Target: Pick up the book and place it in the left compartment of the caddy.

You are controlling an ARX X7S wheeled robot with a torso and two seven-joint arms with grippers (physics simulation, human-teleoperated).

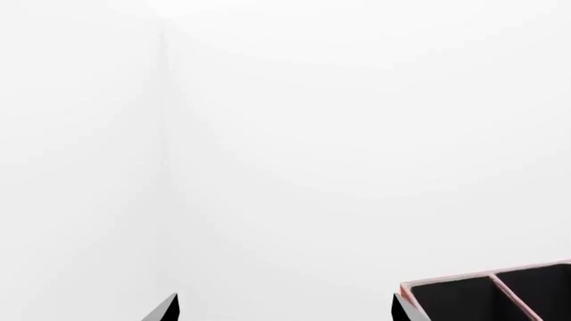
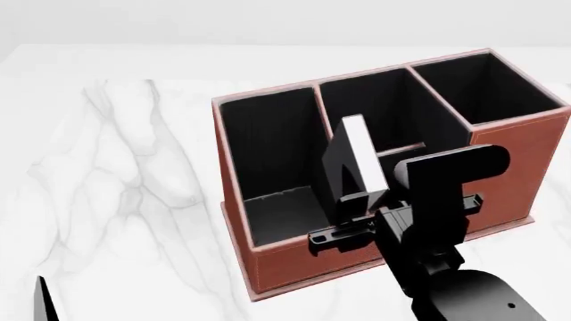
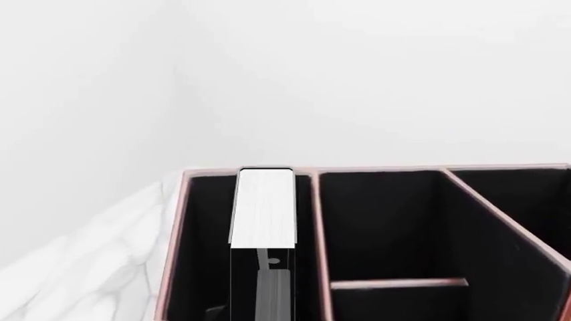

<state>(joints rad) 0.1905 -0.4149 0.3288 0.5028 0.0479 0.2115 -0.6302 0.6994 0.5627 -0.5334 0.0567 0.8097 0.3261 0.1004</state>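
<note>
Surroundings: white marble-look tabletop [image 2: 116, 174] with faint grey veins, plain white walls behind it.
Caddy: the caddy [image 2: 499, 174] is a reddish-brown box with black lining and pale stitched edges, standing on the tabletop and turned at a slight angle to the head camera; its front wall is stepped, low at the robot's left and taller at the right.
Slots: three, side by side. The left compartment [image 2: 267, 147] is long, undivided and has the low front wall; the middle slot [image 2: 379, 110] is split by a brown crossbar; the right slot [image 2: 482, 87] is square with the taller wall.
Book: the book [image 2: 360, 157] is held upright, white page edges facing the cameras, black cover on its side. In the head view it shows in front of the divider between the left compartment and the middle slot. In the right wrist view the book [image 3: 263, 204] lines up over the left compartment [image 3: 200, 247], beside that divider; I cannot tell how far down into the slot it reaches.
Right hand: the right hand [image 2: 357, 200] is closed on the book's lower part, its black arm rising from the lower right of the head view.
Left hand: only two dark finger tips [image 1: 162, 310] show at the edge of the left wrist view, spread well apart with nothing between them; a corner of the caddy [image 1: 486, 294] is seen beyond.
</note>
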